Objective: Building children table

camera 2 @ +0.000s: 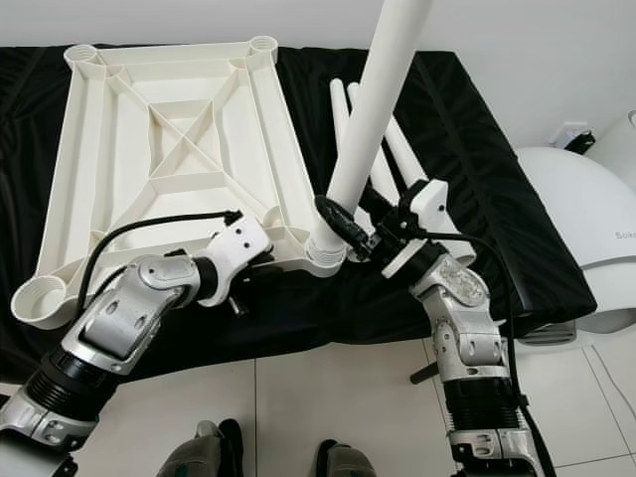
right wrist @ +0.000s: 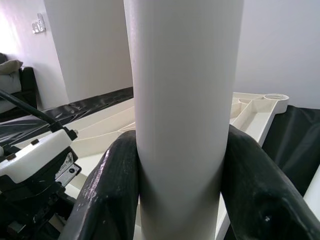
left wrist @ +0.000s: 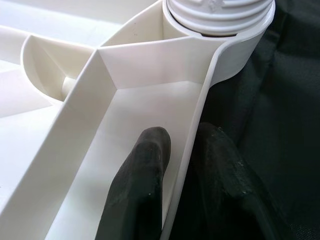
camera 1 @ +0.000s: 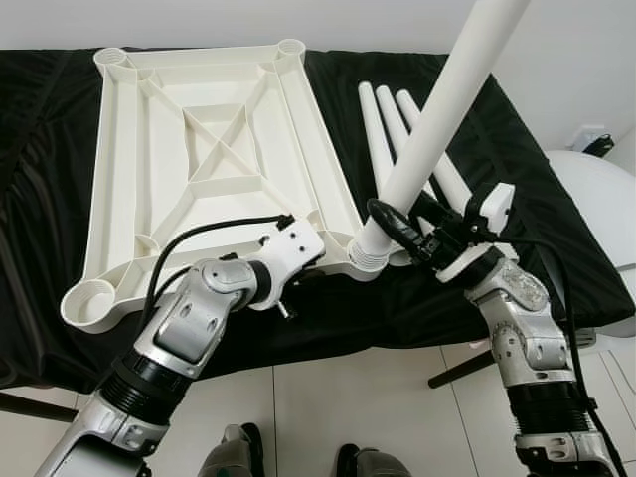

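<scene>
A white plastic tabletop point(camera 1: 214, 149) lies upside down on a black-covered surface, its ribs facing up. A white table leg point(camera 1: 437, 119) stands upright in the near right corner socket point(camera 1: 366, 260), its threaded end point(left wrist: 220, 12) seated in the socket. My right gripper point(camera 1: 409, 231) is shut on the leg low down, one finger point(right wrist: 107, 195) on each side. My left gripper point(camera 1: 316, 260) is shut on the tabletop's near rim point(left wrist: 187, 165) beside that socket, one finger point(left wrist: 137, 195) inside the wall and one outside.
Three loose white legs point(camera 1: 396, 129) lie on the black cloth right of the tabletop. A white rounded appliance point(camera 1: 596, 214) stands at far right. Light floor tiles point(camera 1: 328, 417) and my feet lie below the surface's near edge.
</scene>
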Robot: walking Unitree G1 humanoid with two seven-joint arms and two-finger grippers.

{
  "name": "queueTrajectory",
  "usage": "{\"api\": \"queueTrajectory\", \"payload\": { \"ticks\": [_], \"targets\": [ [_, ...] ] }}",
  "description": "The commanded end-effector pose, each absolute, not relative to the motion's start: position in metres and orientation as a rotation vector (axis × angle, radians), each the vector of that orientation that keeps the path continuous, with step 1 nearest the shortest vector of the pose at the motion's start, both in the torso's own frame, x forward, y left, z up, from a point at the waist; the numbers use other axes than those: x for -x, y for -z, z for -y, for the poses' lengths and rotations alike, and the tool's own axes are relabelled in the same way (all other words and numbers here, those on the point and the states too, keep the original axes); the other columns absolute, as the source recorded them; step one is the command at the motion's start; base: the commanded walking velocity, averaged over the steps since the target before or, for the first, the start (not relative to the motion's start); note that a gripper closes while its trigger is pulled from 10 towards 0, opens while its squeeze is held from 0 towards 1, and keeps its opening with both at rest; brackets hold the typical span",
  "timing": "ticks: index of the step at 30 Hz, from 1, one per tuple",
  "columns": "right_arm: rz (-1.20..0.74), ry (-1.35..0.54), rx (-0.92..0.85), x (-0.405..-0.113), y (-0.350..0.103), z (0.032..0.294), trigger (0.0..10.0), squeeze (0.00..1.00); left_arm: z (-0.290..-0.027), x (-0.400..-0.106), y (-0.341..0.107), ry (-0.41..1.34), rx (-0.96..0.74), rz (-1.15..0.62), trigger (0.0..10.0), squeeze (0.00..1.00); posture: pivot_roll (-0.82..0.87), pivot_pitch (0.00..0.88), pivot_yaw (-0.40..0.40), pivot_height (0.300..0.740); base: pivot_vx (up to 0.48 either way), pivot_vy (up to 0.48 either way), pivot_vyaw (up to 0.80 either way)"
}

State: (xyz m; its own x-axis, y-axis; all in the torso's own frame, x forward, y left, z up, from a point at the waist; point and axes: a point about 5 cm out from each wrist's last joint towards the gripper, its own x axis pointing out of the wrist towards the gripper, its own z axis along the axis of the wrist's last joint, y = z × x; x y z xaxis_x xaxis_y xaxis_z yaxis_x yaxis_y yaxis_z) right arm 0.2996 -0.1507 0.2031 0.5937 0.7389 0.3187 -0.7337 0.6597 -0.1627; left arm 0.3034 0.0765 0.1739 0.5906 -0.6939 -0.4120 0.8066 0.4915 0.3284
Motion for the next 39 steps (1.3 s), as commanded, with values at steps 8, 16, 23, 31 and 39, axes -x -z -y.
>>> {"api": "queueTrajectory", "payload": {
  "ticks": [8,16,23,31,39],
  "targets": [
    [0.157,-0.862,-0.002,-0.298,-0.159,0.151,10.0,0.0,-0.074,-0.299,-0.178,0.915,-0.529,-0.213,10.0,0.0,-0.02,0.206,-0.019,0.74,0.0,0.0,0.0],
    [0.161,-0.868,-0.004,-0.295,-0.159,0.146,10.0,0.0,-0.074,-0.299,-0.178,0.911,-0.525,-0.213,10.0,0.0,-0.02,0.21,-0.019,0.74,0.0,0.0,0.0],
    [0.159,-0.856,-0.007,-0.293,-0.157,0.145,10.0,0.0,-0.074,-0.299,-0.178,0.912,-0.524,-0.213,10.0,0.0,-0.02,0.213,-0.019,0.74,0.0,0.0,0.0],
    [0.167,-0.846,-0.013,-0.289,-0.158,0.142,10.0,0.0,-0.074,-0.299,-0.178,0.912,-0.523,-0.214,10.0,0.0,-0.02,0.214,-0.019,0.74,0.0,0.0,0.0],
    [0.178,-0.841,-0.023,-0.286,-0.16,0.138,10.0,0.0,-0.074,-0.299,-0.179,0.911,-0.522,-0.214,10.0,0.0,-0.02,0.215,-0.018,0.74,0.0,0.0,0.0]
  ]
}}
